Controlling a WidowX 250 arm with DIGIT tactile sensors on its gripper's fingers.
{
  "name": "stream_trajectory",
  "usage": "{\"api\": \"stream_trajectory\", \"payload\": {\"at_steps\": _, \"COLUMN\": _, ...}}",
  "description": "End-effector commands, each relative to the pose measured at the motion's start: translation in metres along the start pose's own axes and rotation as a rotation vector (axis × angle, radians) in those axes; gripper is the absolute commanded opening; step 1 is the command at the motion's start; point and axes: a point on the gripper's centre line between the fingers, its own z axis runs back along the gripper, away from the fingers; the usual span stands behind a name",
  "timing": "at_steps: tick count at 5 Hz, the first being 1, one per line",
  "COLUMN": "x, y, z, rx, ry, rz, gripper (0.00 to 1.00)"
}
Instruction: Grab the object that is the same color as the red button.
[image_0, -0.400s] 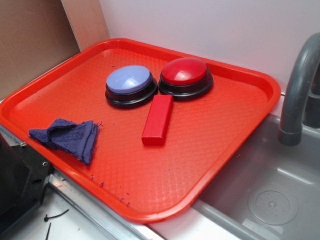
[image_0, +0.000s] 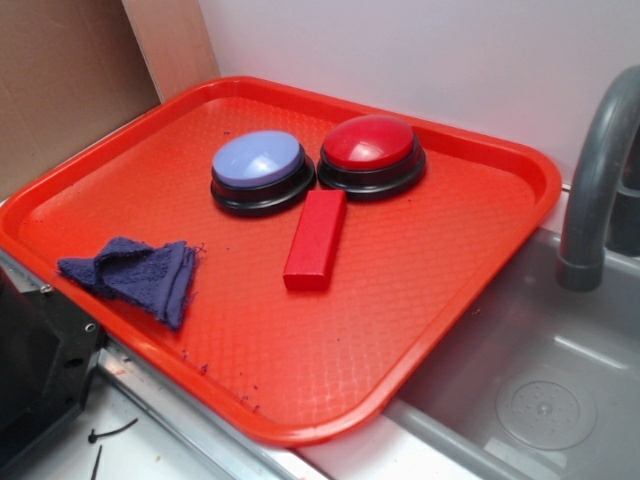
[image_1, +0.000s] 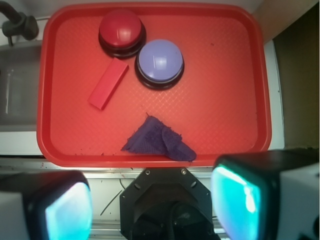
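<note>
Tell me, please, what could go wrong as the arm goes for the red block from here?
The red block lies with one end close to both the red button and the blue button, so a finger could well press one. Red on the red tray, it may be mislocated. The gripper sits far back.

Around the tray: the bystanders we see

We find a red tray (image_0: 470, 250) filling the frame's centre, a light blue dome button (image_0: 258, 160) on a black base at its upper middle, a crumpled dark blue cloth (image_0: 135, 272) at lower left, and a grey faucet (image_0: 595, 180) over a grey sink (image_0: 540, 390) at right.
</note>
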Motion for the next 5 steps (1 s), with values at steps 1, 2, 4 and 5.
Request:
{"api": "stream_trajectory", "payload": {"at_steps": 1, "x": 0.025, "y": -0.005, "z": -0.025, "rx": -0.028, "ry": 0.042, "rz": 0.379, "gripper": 1.0}}
{"api": "stream_trajectory", "payload": {"at_steps": 2, "x": 0.038, "y": -0.011, "z": -0.049, "rx": -0.022, "ry": 0.019, "rz": 0.628, "gripper": 1.0}}
{"api": "stream_trajectory", "payload": {"at_steps": 4, "x": 0.056, "y": -0.03, "z": -0.105, "rx": -0.02, "ry": -0.132, "rz": 0.869, "gripper": 1.0}}
{"api": "stream_trajectory", "payload": {"at_steps": 5, "x": 0.062, "y": -0.038, "z": -0.128, "rx": -0.045, "ry": -0.139, "rz": 0.844, "gripper": 1.0}}
